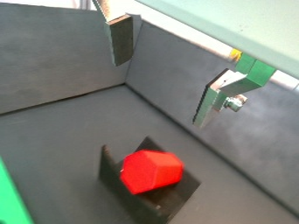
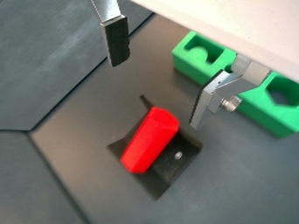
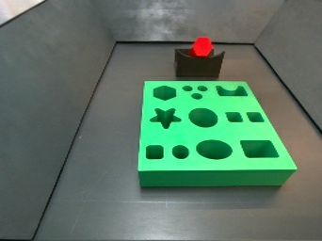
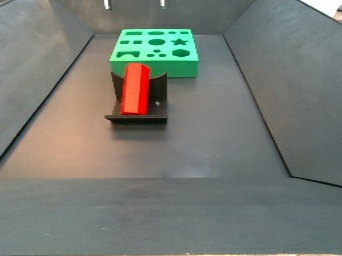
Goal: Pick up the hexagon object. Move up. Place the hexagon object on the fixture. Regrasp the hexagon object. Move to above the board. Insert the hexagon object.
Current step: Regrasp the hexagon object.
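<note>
Pincer (image 2: 163,74) wide open and empty, its silver fingers (image 1: 121,39) well apart and above the hexagon object (image 2: 149,138), touching nothing. The red peg lies in the fixture (image 4: 134,110), just beside the board (image 3: 208,132). Both wrist views show the fingers (one side view shows just the fingertips, the other neither fingers nor arm). A wrist view cuts the board (image 2: 216,66) off at its edge.

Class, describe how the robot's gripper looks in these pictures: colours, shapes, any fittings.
In both wrist views the gripper has two flat silver plate fingers, one faced with a dark rectangular pad. The other finger is a bent silver bracket with a bolt. No cables or markings show. It hangs above the floor.
</note>
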